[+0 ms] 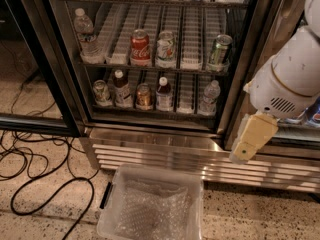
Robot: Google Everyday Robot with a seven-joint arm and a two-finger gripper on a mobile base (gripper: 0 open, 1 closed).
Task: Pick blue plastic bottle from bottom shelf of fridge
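Single high view, downward onto the fridge (155, 140) front, gripper (250, 143) close at right.

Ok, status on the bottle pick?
Gripper low, right of the fridge shelves. Blue plastic bottle upright on bottom shelf, untouched. Can close beside it.

Dim, warm light is cast over the whole scene. The shelves of the fridge (67, 79) are lit more strongly than the dark door frames around them. Soft glare is spread along the steel grille (160, 159). The floor (50, 219) at the left is lit warm beige. The claw (252, 139), hung at the right before the grille, is lit pale cream below the bright white arm (292, 74).
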